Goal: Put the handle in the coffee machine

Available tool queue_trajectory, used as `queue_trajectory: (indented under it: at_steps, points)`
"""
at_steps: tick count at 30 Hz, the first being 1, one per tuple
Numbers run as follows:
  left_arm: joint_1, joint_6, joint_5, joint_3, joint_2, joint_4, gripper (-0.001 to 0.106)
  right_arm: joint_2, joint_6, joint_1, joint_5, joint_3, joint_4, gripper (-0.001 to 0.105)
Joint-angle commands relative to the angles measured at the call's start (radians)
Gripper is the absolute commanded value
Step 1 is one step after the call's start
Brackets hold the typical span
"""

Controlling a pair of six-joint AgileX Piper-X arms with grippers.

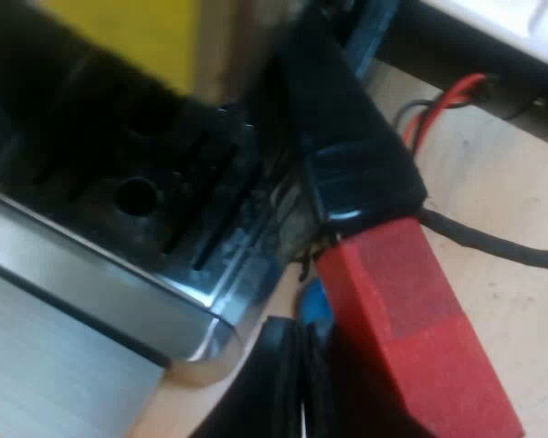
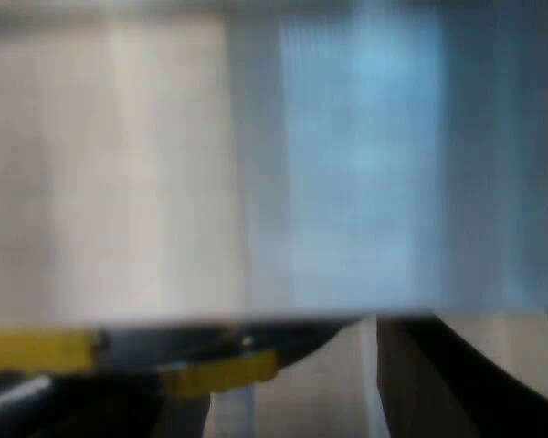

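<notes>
— Where did we have the handle (image 1: 347, 155)?
— At the coffee machine, with our left gripper (image 1: 365, 388) shut on nothing beside the red end (image 1: 411, 338). We counted one handle and one machine (image 1: 119, 274).
— Its lie?
— Its long axis ran from beside the fingers (image 1: 274, 383) toward the machine's dark front. Our left arm was nearer.
— And our right gripper (image 2: 283, 401)?
— Close against the machine's metal; we couldn't tell its grip.

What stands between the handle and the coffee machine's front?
Nothing visible does. The handle runs right up to the machine, its dark part at the front and its red end pointing away.
</notes>
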Motion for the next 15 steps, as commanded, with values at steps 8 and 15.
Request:
queue_trajectory:
  at_steps: [8, 15]
  points:
    - [-0.024, -0.017, 0.031, 0.063, -0.078, 0.014, 0.001, -0.041, -0.004, -0.004, -0.032, -0.021, -0.055, 0.047]
    - [-0.024, -0.025, 0.033, 0.107, -0.099, -0.022, 0.001, -0.080, 0.007, 0.023, -0.039, -0.021, 0.132, 0.047]
